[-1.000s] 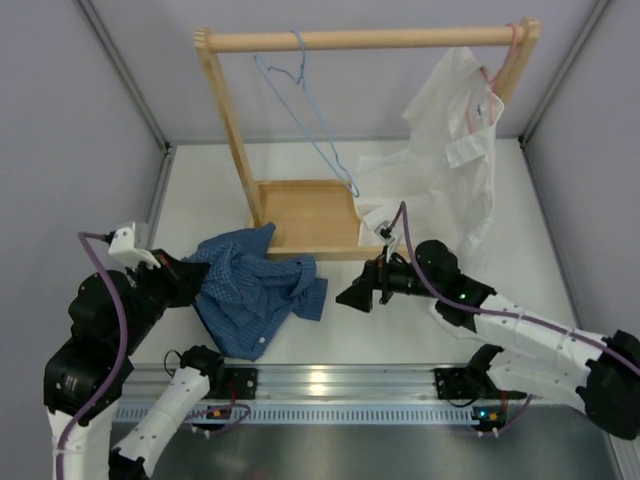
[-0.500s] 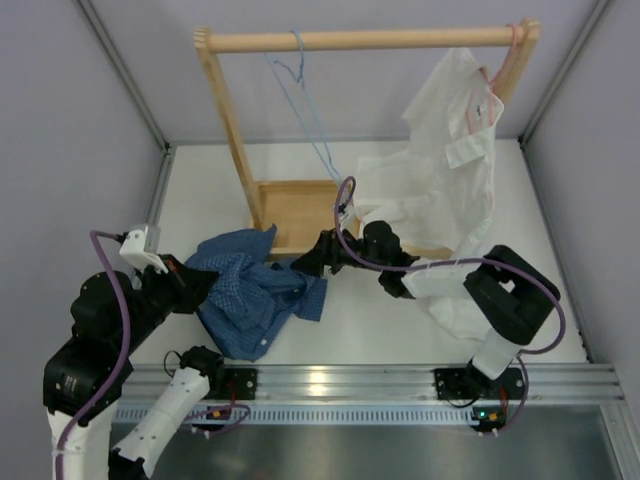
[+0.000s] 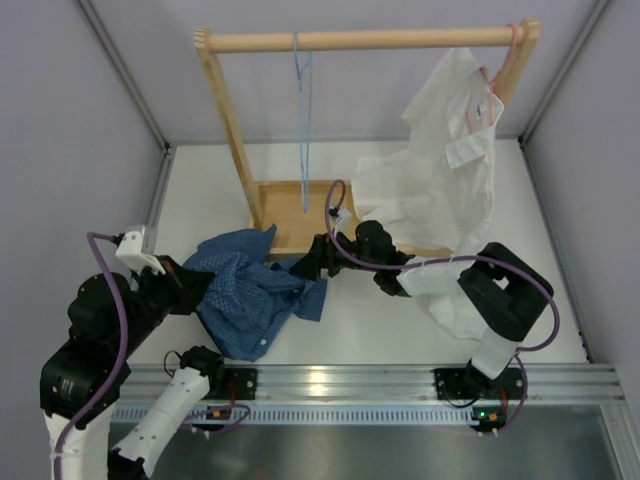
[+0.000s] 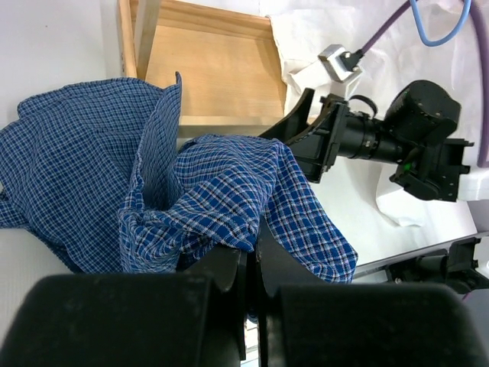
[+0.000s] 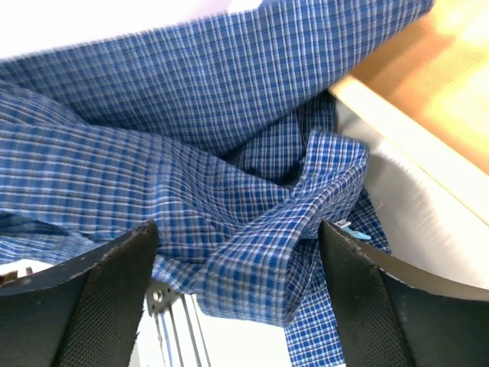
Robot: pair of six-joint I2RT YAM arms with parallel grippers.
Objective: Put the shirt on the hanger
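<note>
Nearest, the left end effector [image 3: 188, 284] is clamped on the shirt [image 3: 250, 300] at its 9 o'clock edge. The shirt lies crumpled on the worktop [image 3: 200, 200]. At its 3 o'clock edge, the right end effector [image 3: 306, 263] gapes around a fold. The hanger [image 3: 303, 130] hangs edge-on at 12 o'clock, nearer the right end effector.

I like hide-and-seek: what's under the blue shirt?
Only the white table shows around the shirt, whose back edge reaches the wooden base. Whatever lies beneath the crumpled cloth is covered.

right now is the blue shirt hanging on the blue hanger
No, the blue shirt lies crumpled on the table while the blue hanger hangs bare from the wooden rail.
</note>
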